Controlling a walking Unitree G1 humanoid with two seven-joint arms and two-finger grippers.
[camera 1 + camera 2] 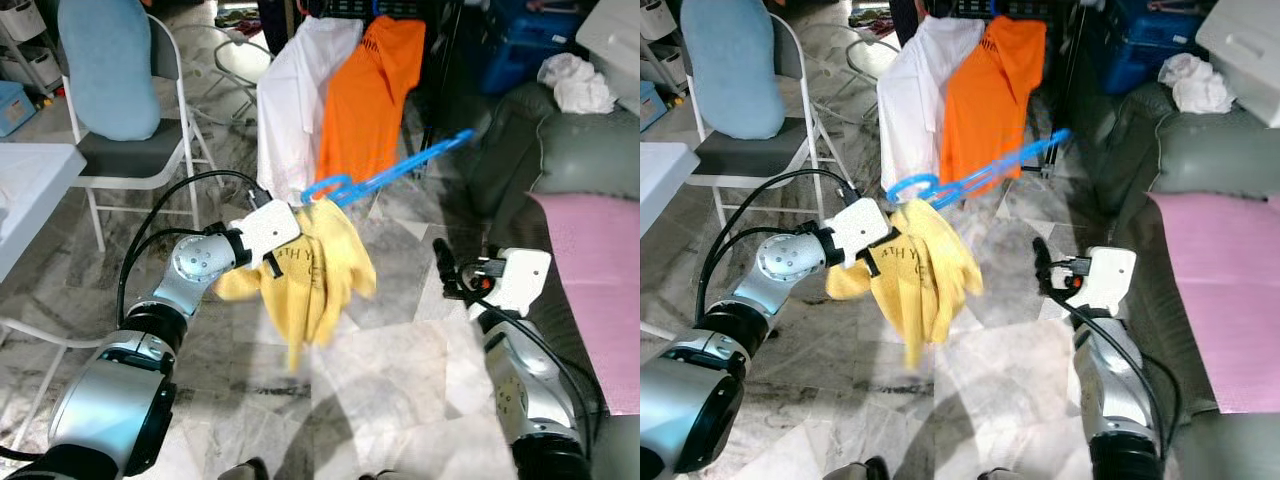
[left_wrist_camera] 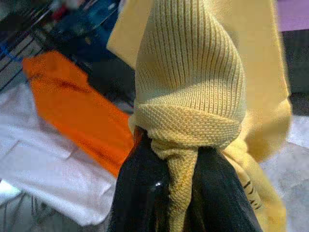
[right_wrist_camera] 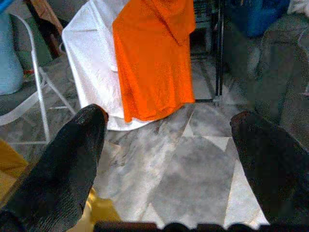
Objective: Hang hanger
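Carry step: left gripper [image 1: 281,250], fingers clamped on the yellow knit shirt [image 1: 315,270] draped on a blue hanger [image 1: 385,175] — held short of the clothes rack [image 1: 300,10]. Right gripper [image 3: 169,145] spread, moving. Next — lift the hook to the rail.

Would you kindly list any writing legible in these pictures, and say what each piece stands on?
"TH Y": dark letters on the yellow shirt held by the left claw; the print runs on into the folds, too crumpled and blurred to read.
Orange shirt: dark lettering near the collar, too small to read. White shirt: no writing can be made out.
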